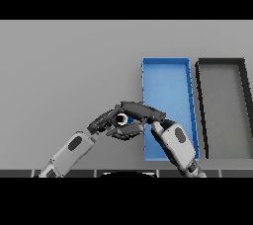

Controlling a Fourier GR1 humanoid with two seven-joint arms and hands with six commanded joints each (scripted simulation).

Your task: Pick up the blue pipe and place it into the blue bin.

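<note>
Only a small piece of the blue pipe (128, 119) shows, with a pale round end facing left, just left of the blue bin (167, 88). My right hand (141, 112) reaches left from the bin's left side, its fingers above the pipe and its thumb curled under it. My left hand (102, 122) lies close on the pipe's left side, with relaxed fingers pointing toward it. Most of the pipe is hidden between the two hands. The right forearm crosses the bin's near right corner.
A black bin (222, 113) stands right of the blue bin, side by side with a narrow gap. The grey table (64, 66) stretches away to the left and back.
</note>
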